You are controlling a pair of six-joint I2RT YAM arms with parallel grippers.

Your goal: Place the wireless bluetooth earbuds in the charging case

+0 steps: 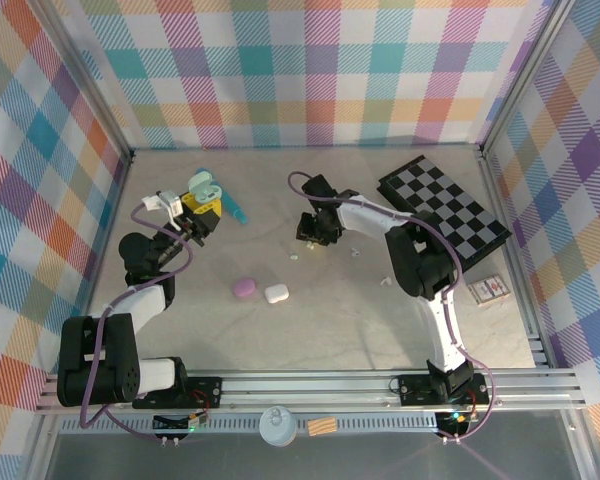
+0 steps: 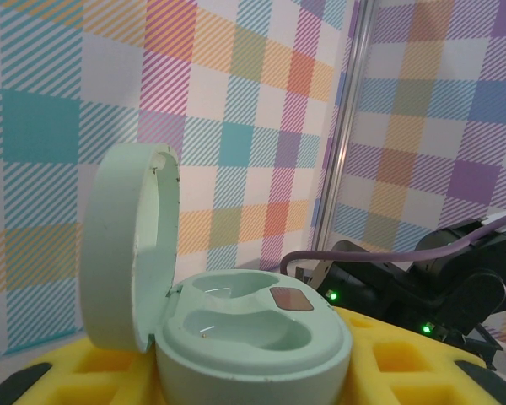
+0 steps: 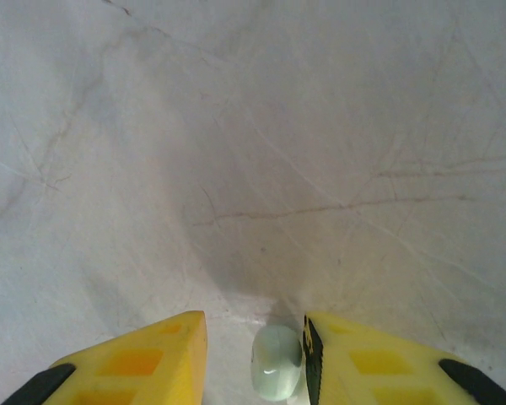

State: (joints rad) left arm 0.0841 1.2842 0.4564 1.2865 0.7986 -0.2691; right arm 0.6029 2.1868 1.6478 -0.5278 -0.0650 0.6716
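From above, the left gripper [image 1: 202,207] sits over the far left of the table [image 1: 330,340], clamped around a pale green charging case [image 1: 201,184] whose lid is open. A teal stick [image 1: 236,212] lies just beside it. The right gripper [image 1: 315,237] is down near the middle of the table, with a checkerboard [image 1: 443,205] off to its right. A purple case [image 1: 244,288] and a white case [image 1: 276,294] lie shut, side by side, nearer the arm bases. A few loose earbuds [image 1: 293,258] are scattered around the right arm (too tiny to tell their colours).

Through the left wrist camera, the charging case is wedged between the yellow left fingers [image 2: 93,364]. Its lid [image 2: 126,245] stands upright and its two wells face up.

Through the right wrist camera, the yellow right fingers [image 3: 169,354] stand apart. A pale green earbud [image 3: 277,361] sits between them, against one finger with a clear gap to the other, so it is not pinched.
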